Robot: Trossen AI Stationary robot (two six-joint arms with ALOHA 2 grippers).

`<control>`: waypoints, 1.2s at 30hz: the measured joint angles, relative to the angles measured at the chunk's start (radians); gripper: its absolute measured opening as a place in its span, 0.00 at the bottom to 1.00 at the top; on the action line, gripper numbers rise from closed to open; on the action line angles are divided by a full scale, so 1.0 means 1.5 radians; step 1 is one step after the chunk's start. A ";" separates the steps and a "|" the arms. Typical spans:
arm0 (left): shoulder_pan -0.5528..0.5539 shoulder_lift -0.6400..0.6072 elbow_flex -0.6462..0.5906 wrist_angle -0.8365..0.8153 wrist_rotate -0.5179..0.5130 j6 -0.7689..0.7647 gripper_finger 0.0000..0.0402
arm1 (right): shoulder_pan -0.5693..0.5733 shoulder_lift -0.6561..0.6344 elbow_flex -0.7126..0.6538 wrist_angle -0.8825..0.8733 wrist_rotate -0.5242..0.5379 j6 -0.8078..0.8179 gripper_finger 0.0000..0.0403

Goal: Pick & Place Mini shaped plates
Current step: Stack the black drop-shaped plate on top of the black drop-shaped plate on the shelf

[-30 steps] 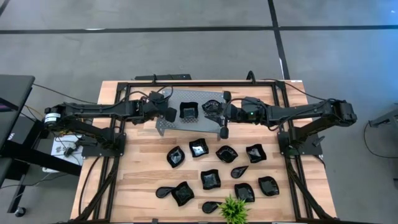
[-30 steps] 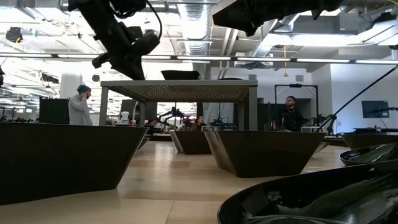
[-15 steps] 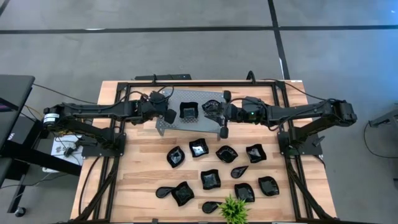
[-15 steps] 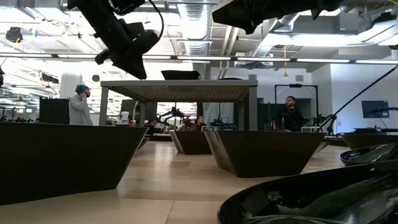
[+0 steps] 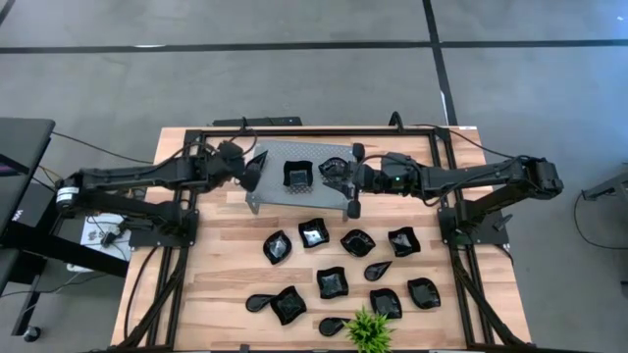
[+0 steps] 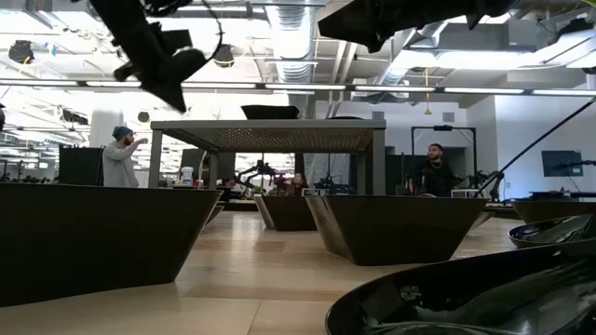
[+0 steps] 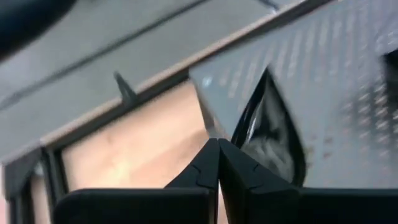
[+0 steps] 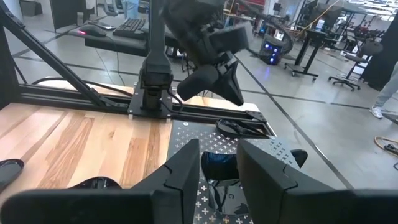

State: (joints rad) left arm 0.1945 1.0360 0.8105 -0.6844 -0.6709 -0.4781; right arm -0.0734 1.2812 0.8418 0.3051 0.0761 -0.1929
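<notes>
Mini shaped plates (image 5: 297, 175) sit atop perforated stand (image 5: 275, 191).

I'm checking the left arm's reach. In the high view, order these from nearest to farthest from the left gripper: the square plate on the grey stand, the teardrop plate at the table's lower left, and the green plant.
Measured from the left gripper, shut beside the stand's left edge:
1. Square plate on the grey stand, just to the gripper's right.
2. Teardrop plate, far down the table near its front edge.
3. Green plant, at the front edge and farther right.

Open-plan robotics lab or workshop: exposed ceiling ducts (image 6: 298, 37), strip lights, concrete floor (image 5: 294, 78), desks with keyboards (image 8: 130, 25), people (image 6: 119, 158) stood behind the table.
</notes>
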 joint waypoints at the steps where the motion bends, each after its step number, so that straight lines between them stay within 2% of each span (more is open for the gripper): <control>1: 0.010 -0.003 -0.009 0.000 0.017 -0.004 0.01 | 0.000 0.000 0.000 -0.003 0.000 0.000 0.25; 3: 0.029 -0.006 -0.029 0.002 0.046 -0.017 0.01 | 0.000 0.000 0.000 -0.006 0.000 0.000 0.25; 6: 0.056 -0.006 -0.055 0.007 0.049 -0.041 0.01 | 0.000 0.000 0.000 -0.006 0.000 0.000 0.25; 11: 0.070 -0.005 -0.081 0.077 0.051 -0.028 0.01 | 0.000 0.000 0.000 -0.004 0.000 0.000 0.25; 23: 0.070 0.010 -0.081 0.157 0.156 0.029 0.01 | 0.000 0.000 0.000 0.004 0.000 0.000 0.25; 32: 0.064 0.017 -0.081 0.180 0.173 0.073 0.01 | -0.001 0.000 0.000 0.014 0.001 0.000 0.25; 36: 0.037 -0.008 -0.076 0.183 0.171 0.100 0.01 | -0.001 0.000 0.000 0.014 0.001 0.000 0.25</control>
State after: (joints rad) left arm 0.2506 1.0247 0.6965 -0.4103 -0.4137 -0.3275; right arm -0.0744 1.2812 0.8421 0.3262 0.0780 -0.1932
